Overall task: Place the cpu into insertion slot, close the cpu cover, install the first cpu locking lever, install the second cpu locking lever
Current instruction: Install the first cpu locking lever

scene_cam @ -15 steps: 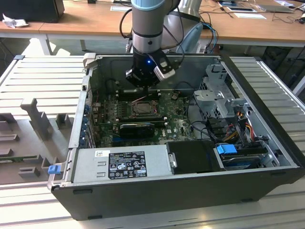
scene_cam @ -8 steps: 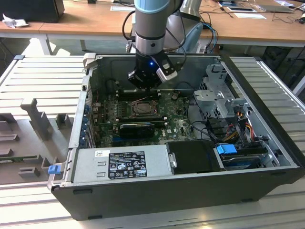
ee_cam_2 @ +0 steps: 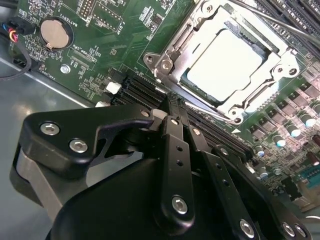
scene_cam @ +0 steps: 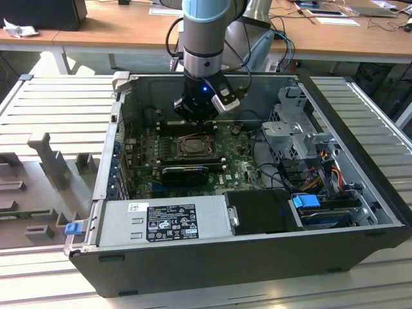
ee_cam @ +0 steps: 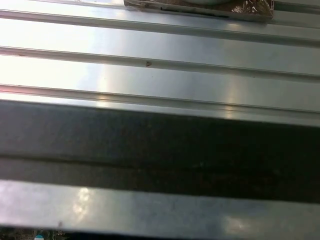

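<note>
The cpu (ee_cam_2: 225, 62) lies flat in the insertion slot (scene_cam: 192, 147), its pale metal face showing through the window of the cpu cover (ee_cam_2: 172, 47). The silvery cover frame lies down over the chip. A thin metal lever rod (ee_cam_2: 207, 110) runs along the socket's edge closest to my fingertips. My gripper (ee_cam_2: 169, 107) is shut, its black fingers pressed together with nothing between them, tips just beside that edge of the socket. In the exterior view the gripper (scene_cam: 196, 119) hangs over the far side of the socket, inside the open computer case.
A black graphics card (scene_cam: 185, 172) lies just in front of the socket, memory slots (ee_cam_2: 140, 90) beside it. A power supply (scene_cam: 164, 222) and drive cage (scene_cam: 296, 129) fill the near and right parts of the case. The case stands on a ribbed metal table (ee_cam: 160, 70).
</note>
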{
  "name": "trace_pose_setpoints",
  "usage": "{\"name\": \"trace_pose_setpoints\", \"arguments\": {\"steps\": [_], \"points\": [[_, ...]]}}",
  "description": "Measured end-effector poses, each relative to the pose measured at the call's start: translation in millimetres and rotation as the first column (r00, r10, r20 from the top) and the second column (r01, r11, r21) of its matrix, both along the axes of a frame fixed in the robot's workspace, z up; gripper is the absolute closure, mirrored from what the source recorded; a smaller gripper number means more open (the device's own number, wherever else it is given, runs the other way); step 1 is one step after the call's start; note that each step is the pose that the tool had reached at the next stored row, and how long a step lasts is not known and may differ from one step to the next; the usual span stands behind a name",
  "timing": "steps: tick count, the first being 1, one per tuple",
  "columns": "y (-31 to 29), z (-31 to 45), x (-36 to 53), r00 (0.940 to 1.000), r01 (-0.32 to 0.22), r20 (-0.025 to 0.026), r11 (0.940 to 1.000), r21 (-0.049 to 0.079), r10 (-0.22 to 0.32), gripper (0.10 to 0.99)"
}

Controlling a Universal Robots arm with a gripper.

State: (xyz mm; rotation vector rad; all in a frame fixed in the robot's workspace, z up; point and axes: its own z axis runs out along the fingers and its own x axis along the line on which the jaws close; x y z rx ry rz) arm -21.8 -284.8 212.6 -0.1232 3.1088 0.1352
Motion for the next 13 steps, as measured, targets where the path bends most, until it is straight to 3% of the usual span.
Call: {"name": "trace_pose_setpoints", "arguments": {"steps": [10, 13], "points": [[-0.2, -8.5, 0.0, 1.0, 0.0, -0.0008, 1.0, -0.001, 0.0, 0.98], [-0.2, -9.0, 0.1, 1.0, 0.0, -0.0006, 1.0, -0.006, 0.0, 0.98]]}}
